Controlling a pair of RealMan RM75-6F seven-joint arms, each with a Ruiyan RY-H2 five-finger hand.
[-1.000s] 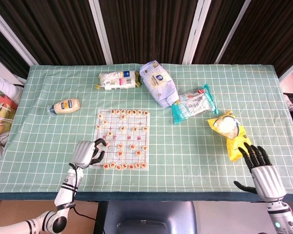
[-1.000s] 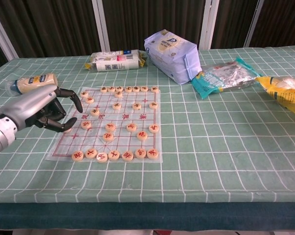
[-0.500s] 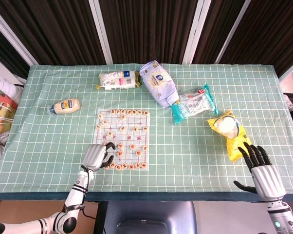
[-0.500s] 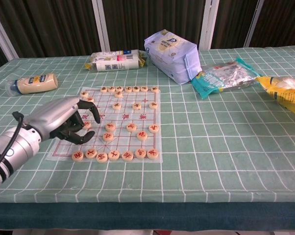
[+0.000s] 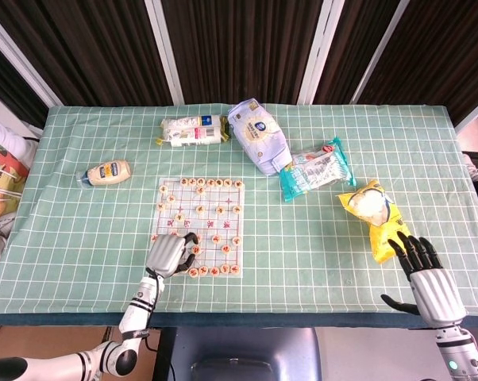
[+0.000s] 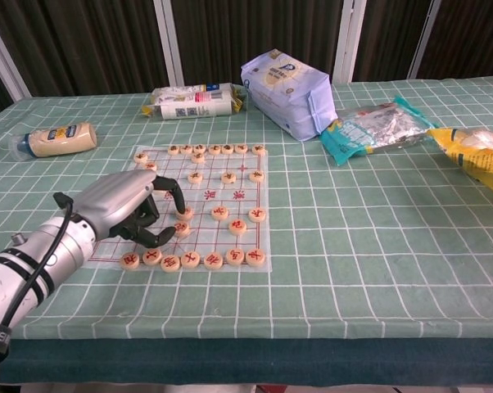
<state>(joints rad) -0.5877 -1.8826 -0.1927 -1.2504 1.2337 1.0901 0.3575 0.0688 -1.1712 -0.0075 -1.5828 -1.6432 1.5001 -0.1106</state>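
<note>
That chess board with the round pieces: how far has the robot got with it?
Done: pieces stand in rows on the chess board. In hand: the left hand is over the board's near left part, fingertips curled at a chess piece and seemingly touching it. Left: nothing looks lifted yet. The right hand rests open near the yellow bag.

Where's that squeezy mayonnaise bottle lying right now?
The mayonnaise bottle lies on its side near the table's left edge in both views, left of the chess board and apart from the left hand.
</note>
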